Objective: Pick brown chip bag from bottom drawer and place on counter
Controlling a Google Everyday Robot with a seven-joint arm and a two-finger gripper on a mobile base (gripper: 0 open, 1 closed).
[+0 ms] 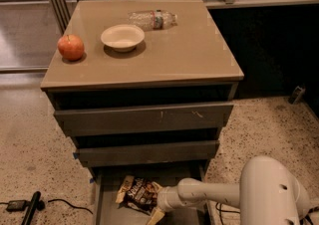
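The brown chip bag (138, 192) lies flat in the open bottom drawer (102, 203) at the foot of the grey cabinet. My gripper (155, 210) reaches in from the lower right on a white arm and sits at the bag's right edge, low in the drawer. The lower part of the gripper runs off the bottom of the view. The tan counter (184, 50) is the cabinet's top, well above the gripper.
On the counter stand a red apple (71, 47), a white bowl (122, 37) and a clear plastic bottle (152, 19) lying on its side. Two wider drawers (144, 118) jut out above the bottom one. A black cable and tool (29, 208) lie on the speckled floor at left.
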